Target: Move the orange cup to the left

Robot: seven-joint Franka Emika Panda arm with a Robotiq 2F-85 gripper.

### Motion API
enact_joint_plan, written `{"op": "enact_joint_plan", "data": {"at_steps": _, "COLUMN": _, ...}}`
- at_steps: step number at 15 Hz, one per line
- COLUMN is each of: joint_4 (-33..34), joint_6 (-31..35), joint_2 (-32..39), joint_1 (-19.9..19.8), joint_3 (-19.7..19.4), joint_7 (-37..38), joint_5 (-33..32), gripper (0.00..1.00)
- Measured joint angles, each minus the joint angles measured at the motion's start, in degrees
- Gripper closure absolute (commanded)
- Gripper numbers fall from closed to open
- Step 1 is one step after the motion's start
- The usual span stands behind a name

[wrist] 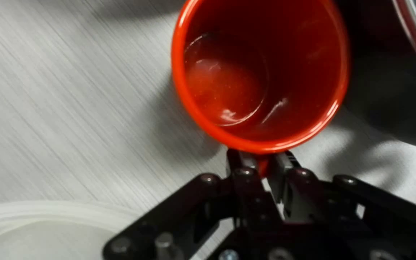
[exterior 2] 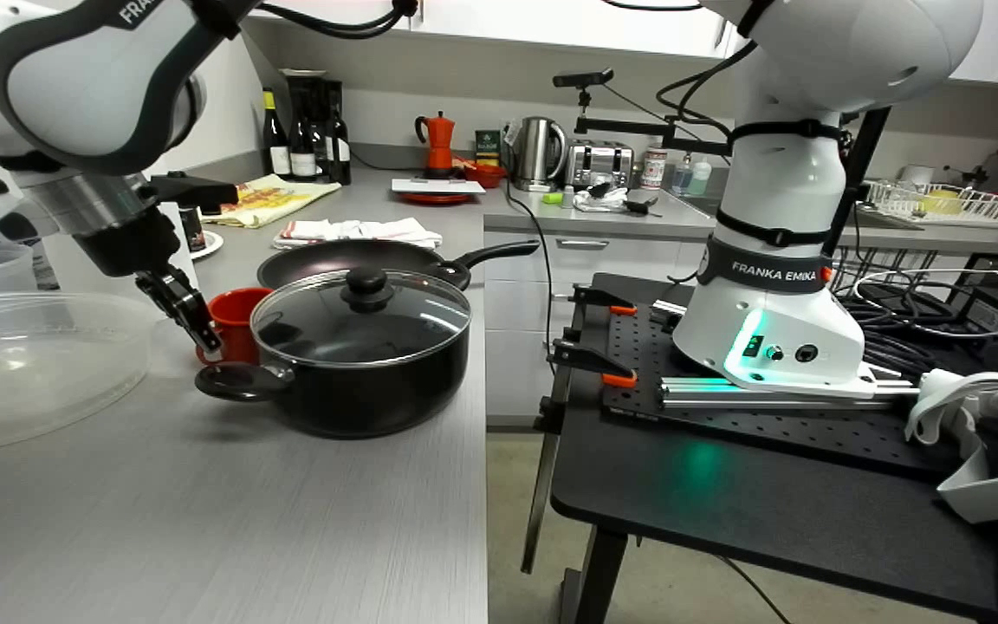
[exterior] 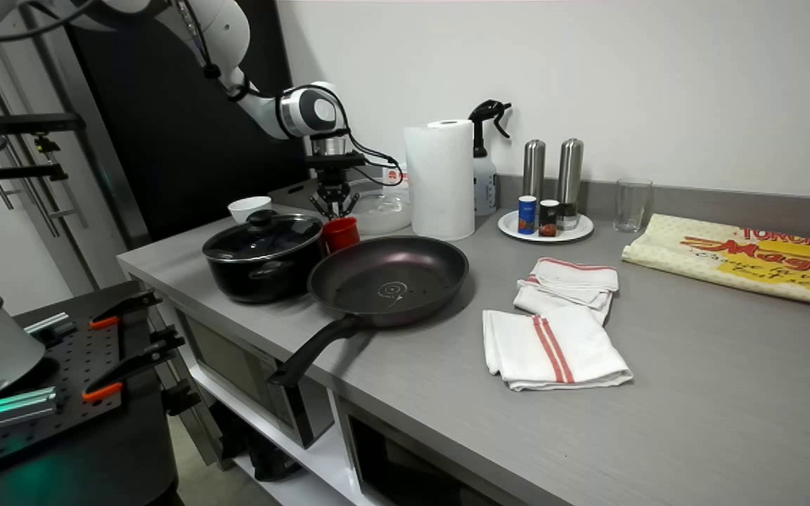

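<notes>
The orange cup [wrist: 262, 72] is a small red-orange cup seen from above in the wrist view, with its open mouth toward the camera. It also shows in both exterior views [exterior: 341, 234] [exterior 2: 236, 321], close beside the black pot [exterior 2: 369, 390]. My gripper [wrist: 264, 166] is at the cup's handle, just below the rim in the wrist view. Its fingers are close together on either side of the red handle and appear shut on it. In an exterior view the fingertips [exterior 2: 211, 347] are against the cup's side. The cup's underside is hidden, so I cannot tell whether it touches the counter.
A clear plastic bowl [exterior 2: 40, 373] stands on the side away from the pot. A frying pan [exterior: 391, 281], a paper-towel roll [exterior: 440, 179] and a white bowl [exterior: 249, 206] are near. The pot's handle [exterior 2: 243, 381] juts toward the gripper. White towels [exterior: 556, 348] lie farther along the counter.
</notes>
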Motion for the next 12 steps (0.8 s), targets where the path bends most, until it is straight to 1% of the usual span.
{"op": "enact_joint_plan", "data": {"at_steps": 12, "joint_4": 1.30, "joint_6": -0.87, "joint_2": 0.02, "joint_1": -0.40, "joint_3": 0.00, "joint_7": -0.86, "joint_5": 0.03, "gripper": 0.96}}
